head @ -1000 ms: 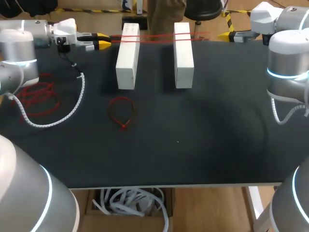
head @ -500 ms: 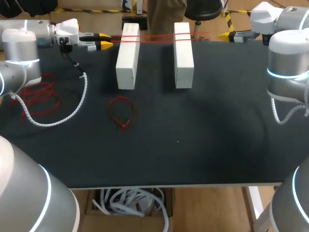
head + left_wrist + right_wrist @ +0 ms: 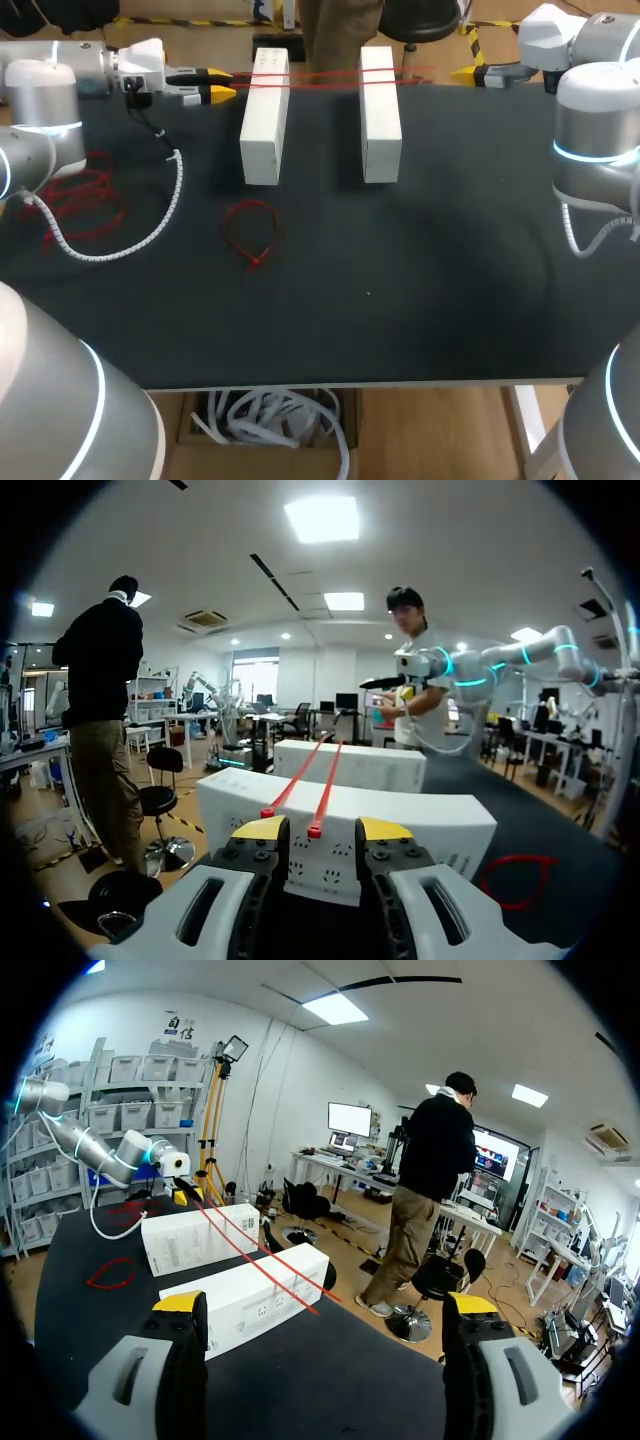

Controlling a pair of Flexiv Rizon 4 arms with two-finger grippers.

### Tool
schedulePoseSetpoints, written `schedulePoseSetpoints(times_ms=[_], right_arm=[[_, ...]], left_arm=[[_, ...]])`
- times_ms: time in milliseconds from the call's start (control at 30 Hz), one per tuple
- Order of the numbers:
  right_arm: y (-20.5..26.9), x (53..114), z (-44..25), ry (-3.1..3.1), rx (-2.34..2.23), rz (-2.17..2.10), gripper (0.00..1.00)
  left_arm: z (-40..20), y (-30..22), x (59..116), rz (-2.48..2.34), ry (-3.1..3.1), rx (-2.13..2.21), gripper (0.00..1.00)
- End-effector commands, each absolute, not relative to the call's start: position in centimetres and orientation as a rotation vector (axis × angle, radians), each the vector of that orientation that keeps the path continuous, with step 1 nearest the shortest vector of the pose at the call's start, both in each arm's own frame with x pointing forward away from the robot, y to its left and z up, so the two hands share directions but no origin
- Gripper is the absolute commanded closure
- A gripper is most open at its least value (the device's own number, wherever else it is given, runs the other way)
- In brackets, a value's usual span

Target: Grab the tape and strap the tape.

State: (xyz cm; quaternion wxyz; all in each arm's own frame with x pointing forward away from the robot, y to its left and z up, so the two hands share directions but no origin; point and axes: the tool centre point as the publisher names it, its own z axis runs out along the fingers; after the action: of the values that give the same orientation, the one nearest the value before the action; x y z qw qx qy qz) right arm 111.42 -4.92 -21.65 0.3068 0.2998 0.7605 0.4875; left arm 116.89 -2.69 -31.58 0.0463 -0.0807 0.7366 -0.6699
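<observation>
Two thin red straps lie side by side across the far ends of two white blocks, the left block and the right block. My left gripper is level with the straps, just left of the left block. In the left wrist view its fingers stand narrowly apart, and the straps' two ends lie just ahead of the yellow tips, not pinched. My right gripper is wide open at the table's far right edge, well apart from the blocks, with nothing between its tips.
A closed red loop of strap lies flat in front of the left block. A heap of loose red straps sits at the table's left side, with my left arm's white coiled cable drooping over the table beside it.
My left gripper has slid a little to the right, closer to the left block's far end and the strap ends. The right arm has kept still.
</observation>
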Motion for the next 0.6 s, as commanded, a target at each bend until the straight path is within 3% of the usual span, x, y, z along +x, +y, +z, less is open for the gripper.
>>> schedulePoseSetpoints(times_ms=[33, 267, 300, 600], right_arm=[[-4.94, 111.43, -21.65, 2.012, 0.793, 1.29, 0.0], [-4.94, 111.43, -21.65, 2.012, 0.793, 1.29, 0.0], [-4.94, 111.43, -21.65, 2.012, 0.793, 1.29, 0.0], [-4.94, 111.43, -21.65, 2.012, 0.793, 1.29, 0.0]], left_arm=[[-31.84, -2.67, 117.24, -2.055, 2.249, -0.236, 0.74], [-31.86, -2.73, 117.19, -2.061, 2.248, -0.241, 0.75], [-31.83, -2.77, 117.2, -2.062, 2.246, -0.24, 1.0], [-31.67, -2.63, 117.44, -2.063, 2.23, -0.25, 1.0]])
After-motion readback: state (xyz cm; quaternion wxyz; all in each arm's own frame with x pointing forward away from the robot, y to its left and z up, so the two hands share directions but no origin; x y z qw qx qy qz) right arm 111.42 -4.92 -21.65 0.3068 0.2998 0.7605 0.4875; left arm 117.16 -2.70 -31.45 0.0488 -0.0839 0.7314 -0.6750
